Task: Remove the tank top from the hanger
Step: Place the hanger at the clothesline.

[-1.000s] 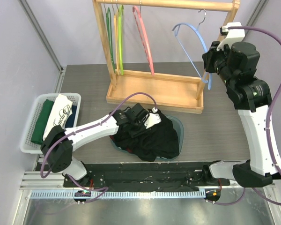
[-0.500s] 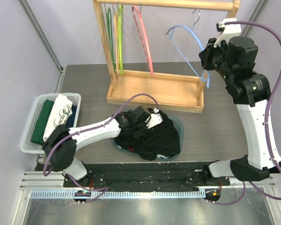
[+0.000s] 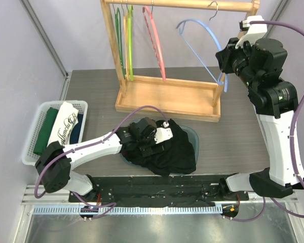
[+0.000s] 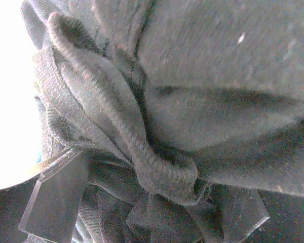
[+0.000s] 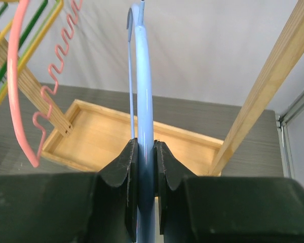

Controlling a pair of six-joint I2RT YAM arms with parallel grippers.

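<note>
Nearest the arm bases: black tank top, off any hanger, heaped in a grey-blue tub with raised sides (its far rim, right side and parts of its near rim showing). Pressed onto the left part of the heap: left gripper, jaws spread wide, clear fingertips well apart in the left wrist view, with a rolled hem of the fabric lying loose between them, not pinched. Rest of that view filled by dark folds, left edge washed out to white. To the left, near the table edge: white basket with folded clothes, printed lettering too small to read. Farther back: wooden rack, top rail partly cut off by the frame. Hung on the rail: green, yellow and orange hangers bunched together, then pink hanger. At the far right: blue hanger, bare, tilted, hook at the rail; seating on the rail not confirmable. Clamped on its lower arm: right gripper, both fingers tight against the blue bar.
</note>
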